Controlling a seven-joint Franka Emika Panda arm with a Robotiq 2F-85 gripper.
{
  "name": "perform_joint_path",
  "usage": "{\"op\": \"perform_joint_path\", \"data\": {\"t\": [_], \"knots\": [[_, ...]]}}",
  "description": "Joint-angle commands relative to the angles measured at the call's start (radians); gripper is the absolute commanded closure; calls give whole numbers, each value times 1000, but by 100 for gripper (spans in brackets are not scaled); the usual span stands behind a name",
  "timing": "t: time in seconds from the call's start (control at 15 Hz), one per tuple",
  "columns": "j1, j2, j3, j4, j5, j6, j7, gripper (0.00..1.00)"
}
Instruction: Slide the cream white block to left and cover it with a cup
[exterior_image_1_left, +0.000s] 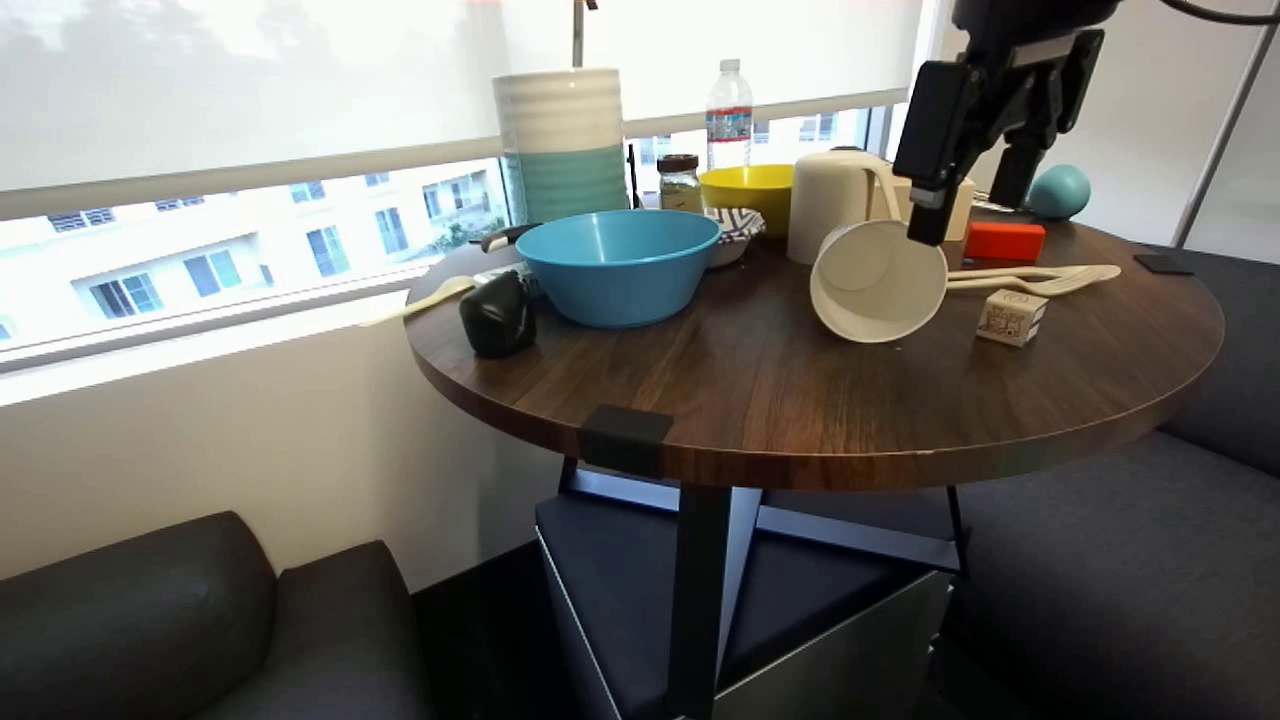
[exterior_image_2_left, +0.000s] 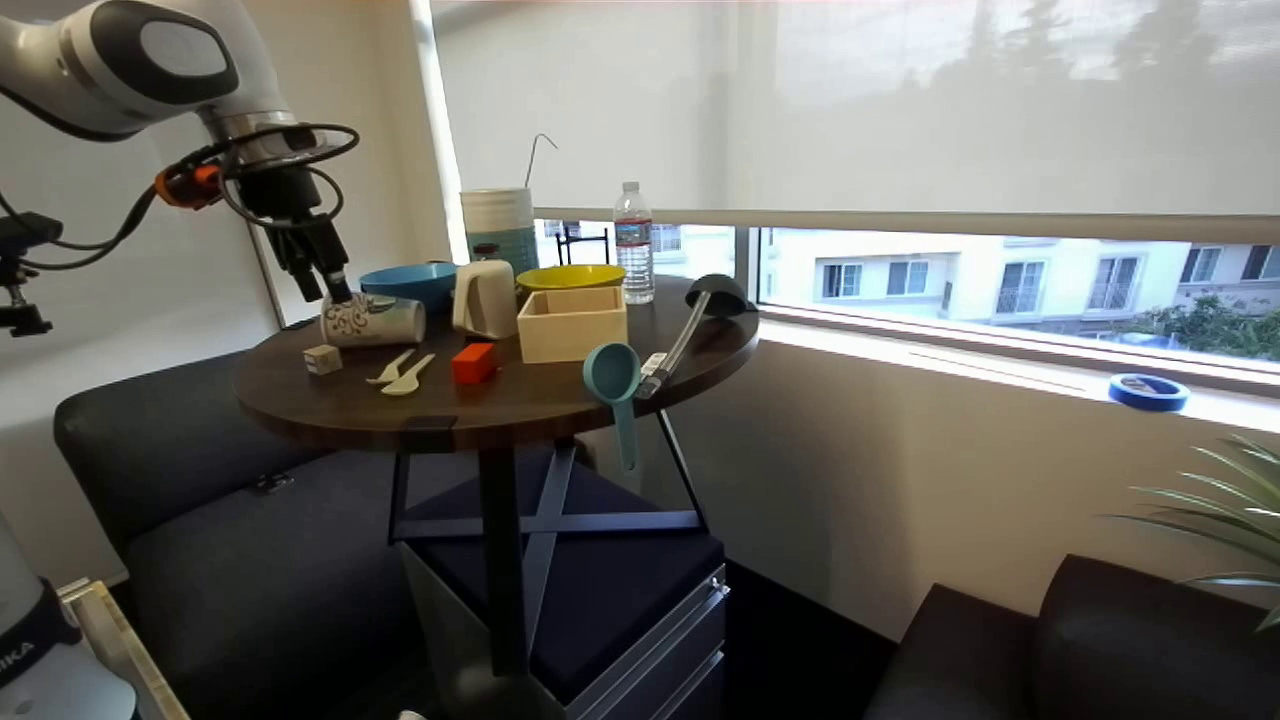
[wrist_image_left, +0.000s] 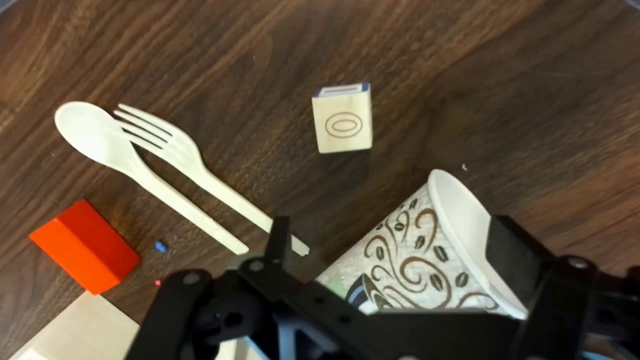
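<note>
The cup (wrist_image_left: 415, 260), pale with brown swirls and coffee beans, lies on its side on the dark table. In an exterior view its mouth faces the camera, showing the plain inside of the cup (exterior_image_1_left: 875, 285). The cream white block (wrist_image_left: 343, 125), a small cube with printed faces, rests apart from the cup; in both exterior views the block (exterior_image_1_left: 1010, 318) (exterior_image_2_left: 322, 360) is near the cup's mouth end. My gripper (wrist_image_left: 391, 225) is open over the cup, its fingers wide apart. One fingertip overlaps the mouth in the wrist view; I cannot tell whether it touches. Nothing is gripped.
A pale spoon (wrist_image_left: 150, 180) and fork (wrist_image_left: 200, 175) lie beside the cup, near a red block (wrist_image_left: 85, 247). A white pitcher (exterior_image_1_left: 828, 205), blue bowl (exterior_image_1_left: 618, 270), yellow bowl (exterior_image_2_left: 570, 278), wooden box (exterior_image_2_left: 572, 335) and bottle (exterior_image_2_left: 633, 245) stand farther back. A teal scoop (exterior_image_2_left: 612, 375) overhangs the edge.
</note>
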Motion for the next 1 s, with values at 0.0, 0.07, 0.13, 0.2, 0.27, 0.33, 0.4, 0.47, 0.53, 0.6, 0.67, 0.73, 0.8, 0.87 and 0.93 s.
{"op": "perform_joint_path", "data": {"t": [0.0,0.07,0.13,0.2,0.27,0.33,0.4,0.47,0.53,0.6,0.67,0.73,0.8,0.87,0.93], "knots": [[11,16,-16,49,23,-116,-6,0],[13,17,-21,57,32,-133,-6,0],[11,19,-21,54,30,-109,-4,0],[15,25,-28,58,41,-109,-13,0],[28,28,-44,60,70,-94,-35,0],[46,30,-66,69,120,-101,-70,0],[52,30,-77,77,155,-107,-87,0],[52,29,-86,83,181,-105,-92,0],[48,28,-93,90,202,-100,-87,0],[34,27,-97,93,216,-83,-62,0],[22,26,-100,95,224,-64,-43,0],[5,28,-104,91,228,-34,-18,0],[-8,34,-108,90,232,-14,7,0],[-21,37,-108,85,233,17,30,0],[-36,47,-105,81,229,43,59,0]]}}
